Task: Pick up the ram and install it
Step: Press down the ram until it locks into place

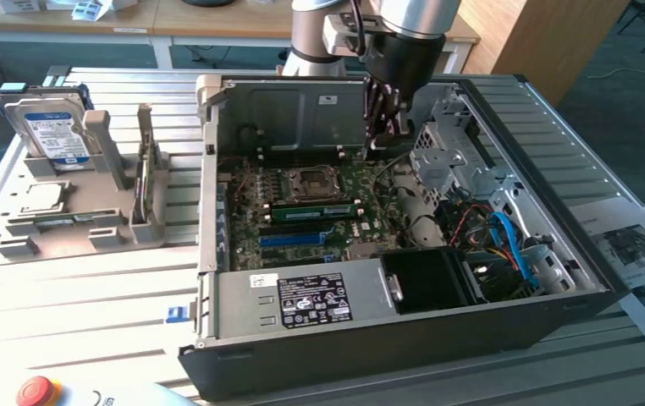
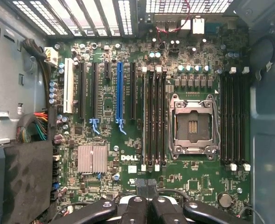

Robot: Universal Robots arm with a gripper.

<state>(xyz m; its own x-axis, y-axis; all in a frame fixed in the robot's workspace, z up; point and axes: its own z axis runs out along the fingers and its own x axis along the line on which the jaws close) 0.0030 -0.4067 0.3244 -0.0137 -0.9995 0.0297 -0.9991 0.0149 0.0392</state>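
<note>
A robot arm's gripper (image 1: 386, 135) hangs inside an open computer case (image 1: 215, 211) on a slatted table (image 1: 74, 288), its fingers (image 2: 135, 207) pressed together with nothing between them. It is up near the case's back wall, well above the motherboard (image 1: 244, 194).

The ram (image 1: 313, 211), a green stick, stands on edge in a slot just beside the processor socket (image 1: 305, 181), on the side facing the power supply (image 1: 300, 300). From its upright, level sit it appears to be seated in the slot, though the latches are too small to judge.

From the gripper, the ram lies lower down and toward the exterior view's left, apart from the fingers. Its long axis runs parallel to the blue slot (image 1: 300, 239), from the case's wall on the exterior view's left toward the drive bay side. In the wrist view the memory slots run straight out from the closed fingertips, so the seam between the fingers lies along the slots rather than across them.

Outside the case, near the table's edge on the exterior view's left, a grey rack (image 1: 96, 135) holds a hard drive (image 1: 49, 127). A thin board (image 1: 144, 161) also stands on edge there; what it is cannot be told.
</note>
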